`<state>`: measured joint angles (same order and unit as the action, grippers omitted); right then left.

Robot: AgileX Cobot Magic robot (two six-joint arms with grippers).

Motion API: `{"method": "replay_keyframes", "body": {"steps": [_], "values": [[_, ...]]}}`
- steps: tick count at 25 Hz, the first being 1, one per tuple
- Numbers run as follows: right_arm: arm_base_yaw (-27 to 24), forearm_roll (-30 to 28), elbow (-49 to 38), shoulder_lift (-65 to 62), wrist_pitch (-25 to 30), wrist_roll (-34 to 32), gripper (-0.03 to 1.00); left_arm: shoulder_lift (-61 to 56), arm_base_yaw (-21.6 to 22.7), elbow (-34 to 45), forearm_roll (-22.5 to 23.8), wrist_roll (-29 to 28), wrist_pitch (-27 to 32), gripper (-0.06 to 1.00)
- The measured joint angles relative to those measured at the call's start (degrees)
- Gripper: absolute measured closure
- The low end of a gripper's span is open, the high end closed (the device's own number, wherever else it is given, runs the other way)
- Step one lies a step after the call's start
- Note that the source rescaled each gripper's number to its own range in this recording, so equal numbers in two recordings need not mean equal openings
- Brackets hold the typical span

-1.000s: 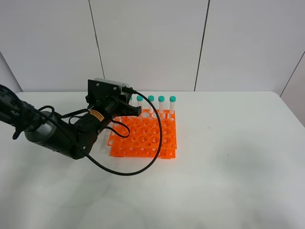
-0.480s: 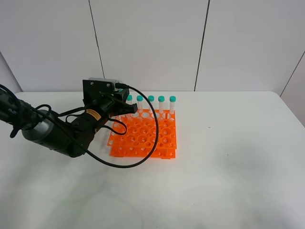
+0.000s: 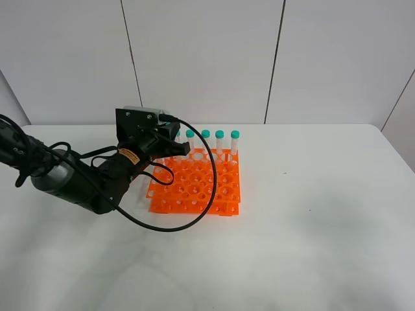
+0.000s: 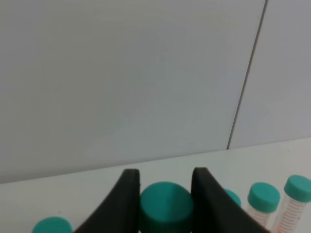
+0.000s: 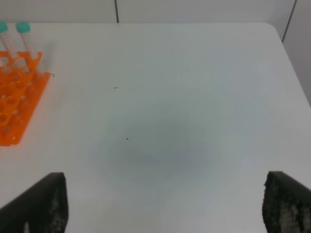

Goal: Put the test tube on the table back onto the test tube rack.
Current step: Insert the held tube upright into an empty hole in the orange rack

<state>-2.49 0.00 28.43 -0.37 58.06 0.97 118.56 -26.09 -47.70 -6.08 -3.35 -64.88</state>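
The orange test tube rack [image 3: 198,188] stands on the white table [image 3: 311,214]. Several teal-capped tubes [image 3: 219,136] stand upright in its back row. My left gripper [image 3: 176,146] is over the rack's back-left corner. In the left wrist view its two black fingers [image 4: 129,194] close on the teal cap of the test tube [image 4: 165,208], with the gripper [image 4: 165,187] around it. The tube's body is hidden. Other caps [image 4: 264,195] stand beside it. My right gripper [image 5: 165,208] is open and empty over bare table, away from the rack [image 5: 14,111].
A black cable [image 3: 194,214] loops from the left arm over the rack's front. White wall panels [image 3: 207,58] rise behind the table's far edge. Bare tabletop [image 5: 170,97] lies to the right of the rack.
My left gripper moved left and slightly up along the rack's back row, then eased back a little to the right. The right arm shows no change.
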Motion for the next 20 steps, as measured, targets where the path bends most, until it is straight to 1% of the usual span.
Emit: {"method": "replay_keyframes", "body": {"steps": [5, 12, 20], "values": [[0.0, 0.0, 0.0, 0.0, 0.0, 0.0, 0.01, 1.7, 0.0, -1.8, 0.0, 0.8, -0.1, 0.94], [0.0, 0.0, 0.0, 0.0, 0.0, 0.0, 0.01, 1.8, 0.0, -2.1, 0.2, 4.0, 0.4, 0.94], [0.0, 0.0, 0.0, 0.0, 0.0, 0.0, 0.01, 1.8, 0.1, -2.1, -1.4, 4.5, 0.2, 0.94]]}}
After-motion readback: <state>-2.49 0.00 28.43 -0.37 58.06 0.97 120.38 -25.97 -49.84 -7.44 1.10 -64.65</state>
